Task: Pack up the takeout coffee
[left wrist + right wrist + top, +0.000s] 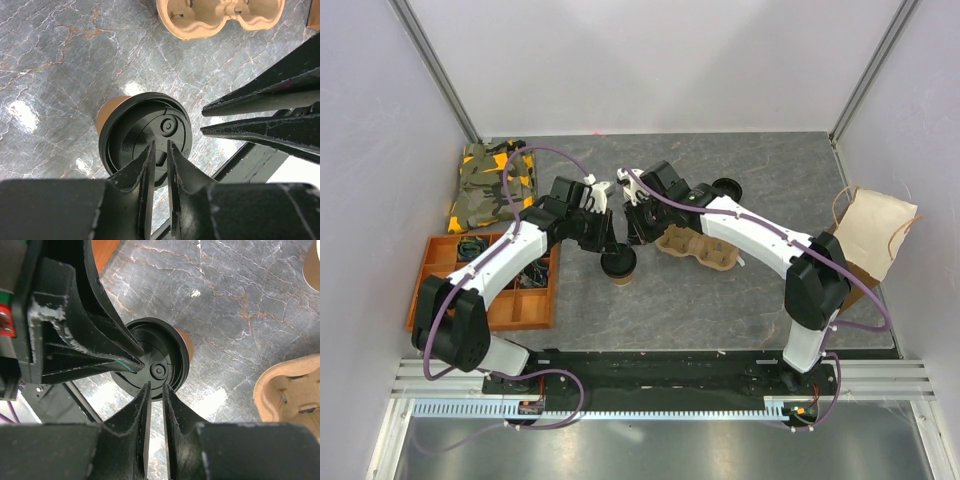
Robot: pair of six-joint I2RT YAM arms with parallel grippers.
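My left end effector (160,145) and right end effector (156,386) each show fingers drawn to a thin slit, tips over the black lid (131,131); I cannot tell whether either pinches it. The takeout coffee (619,266) stands upright on the bench (720,300) directly beneath both, between the pulp cup carrier (700,248) and the orange tray (532,310), which holds small dark items.

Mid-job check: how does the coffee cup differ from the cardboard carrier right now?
The coffee cup is brown, black-lidded and upright; the cardboard carrier is pale tan, lying flat, visible wells empty. The left gripper and right gripper have their fingers at the cup's lid, not the carrier. Both rest on the grey table, apart.
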